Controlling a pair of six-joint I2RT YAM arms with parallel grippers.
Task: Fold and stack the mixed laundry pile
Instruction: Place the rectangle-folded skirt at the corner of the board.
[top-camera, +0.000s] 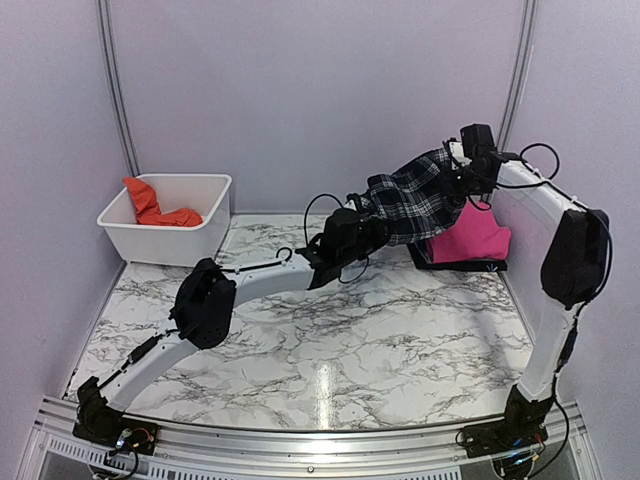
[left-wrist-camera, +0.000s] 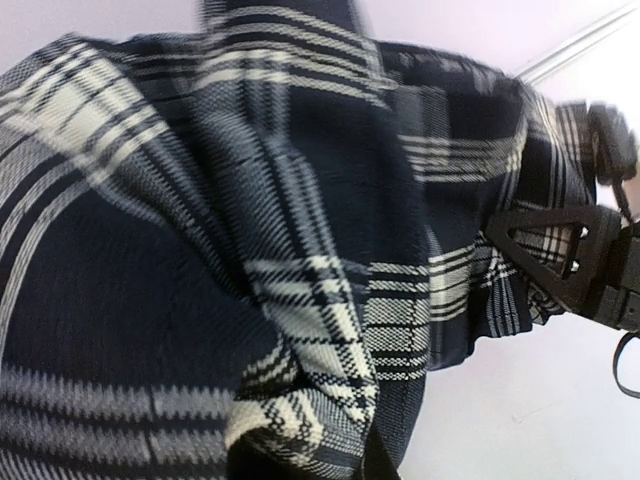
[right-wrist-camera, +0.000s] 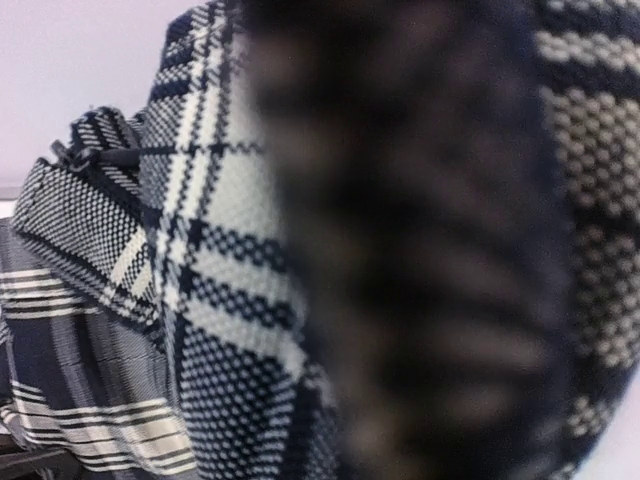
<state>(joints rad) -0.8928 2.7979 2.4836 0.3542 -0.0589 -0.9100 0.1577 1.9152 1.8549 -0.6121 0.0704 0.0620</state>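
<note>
Plaid shirt (top-camera: 412, 200) is up in the air at far right, hanging over the folded pink garment (top-camera: 470, 238). Right gripper (top-camera: 458, 165) pinches its high right end and left gripper (top-camera: 358, 232) pinches its lower left end. That makes 2 grips, with cloth sagging between. Orange t-shirt (top-camera: 150, 205) lies in white bin (top-camera: 165, 243), far left.

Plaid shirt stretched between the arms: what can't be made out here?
- Top view: fingertips of left end effector buried in plaid shirt.
- Left wrist view: cloth fills frame, hiding grip.
- Right wrist view: blurred cloth against lens hides right end effector.
- Top view: orange t-shirt partly behind bin wall.
</note>
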